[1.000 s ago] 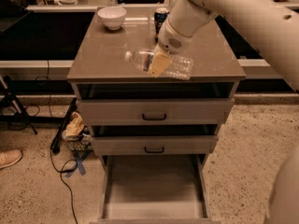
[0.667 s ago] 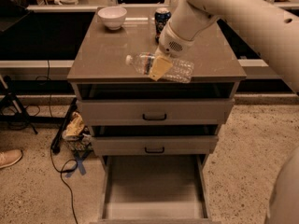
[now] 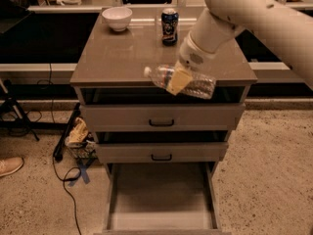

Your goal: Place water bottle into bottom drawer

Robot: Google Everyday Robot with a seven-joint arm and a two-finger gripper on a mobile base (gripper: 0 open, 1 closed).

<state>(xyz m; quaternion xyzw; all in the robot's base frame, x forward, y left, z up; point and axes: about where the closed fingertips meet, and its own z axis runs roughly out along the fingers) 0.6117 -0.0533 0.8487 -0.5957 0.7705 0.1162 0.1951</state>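
Note:
The water bottle [image 3: 193,83] is clear and ribbed with a white cap at its left end. It lies sideways in my gripper [image 3: 178,80], which is shut on its middle and holds it in the air at the cabinet top's front edge. The white arm comes in from the upper right. The bottom drawer [image 3: 161,221] is pulled out below, a shallow grey tray with a bare floor.
A dark blue drink can [image 3: 169,27] and a white bowl [image 3: 117,18] stand at the back of the cabinet top [image 3: 110,58]. The two upper drawers [image 3: 161,117] with black handles are closed. Cables and a bag [image 3: 78,133] lie on the floor at left.
My gripper has carried the bottle forward and a little lower, from over the cabinet top to its front edge. The bottle stays held sideways.

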